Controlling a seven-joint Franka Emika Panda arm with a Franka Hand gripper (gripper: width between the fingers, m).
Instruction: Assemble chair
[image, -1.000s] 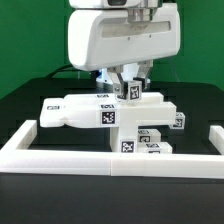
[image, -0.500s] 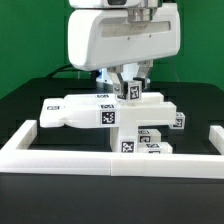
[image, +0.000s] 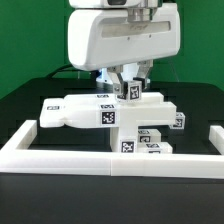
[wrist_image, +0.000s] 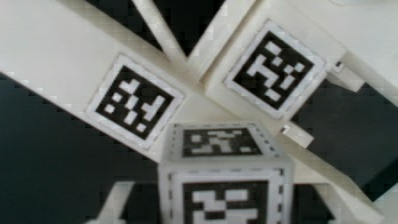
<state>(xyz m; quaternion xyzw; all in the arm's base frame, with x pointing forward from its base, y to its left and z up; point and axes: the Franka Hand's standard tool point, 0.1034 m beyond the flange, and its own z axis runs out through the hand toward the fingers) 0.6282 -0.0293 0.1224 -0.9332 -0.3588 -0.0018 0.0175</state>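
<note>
Fingers (image: 129, 84) straddle the upright post (wrist_image: 221, 150), its long axis vertical, on the slab (image: 78, 108). Clamped or loose? Clamped.

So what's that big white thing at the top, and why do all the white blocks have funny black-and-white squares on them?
The big white thing is a robot arm. At its end is a gripper, two fingers that pinch like tongs. One picture comes from a camera standing off the arm that sees the whole scene. The other comes from a little camera on the arm's wrist, so everything in it looks very close. On the black table lie white chair pieces, some resting on others, with a low white wall nearer the camera. The squares are tags, probably there so a camera can tell the pieces apart. The gripper sits right at a small tagged post. It is squeezing it.
</note>
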